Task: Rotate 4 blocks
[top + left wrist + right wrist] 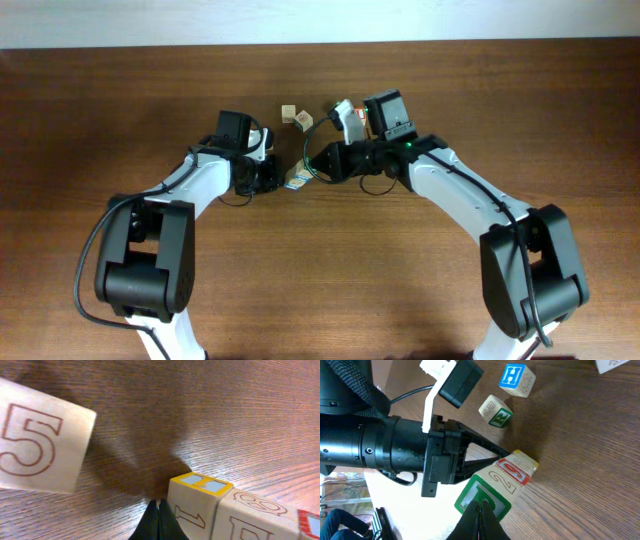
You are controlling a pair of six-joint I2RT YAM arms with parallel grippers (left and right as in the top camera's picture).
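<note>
Here the left gripper (158,520), closed and empty, points at the yellow-faced end of an upright stack of blocks (297,180) at frame centre. The right gripper (482,519), likewise closed on nothing, stands at the green-faced block (481,501) ending that stack. Two loose blocks (294,115) lie just above; how many are already rotated cannot be told, so the work seems unfinished.

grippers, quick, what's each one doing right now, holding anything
Left gripper: closed, holding nothing, tips beside the yellow-faced block.
Right gripper: closed, holding nothing, tips by the green-faced block.
</note>
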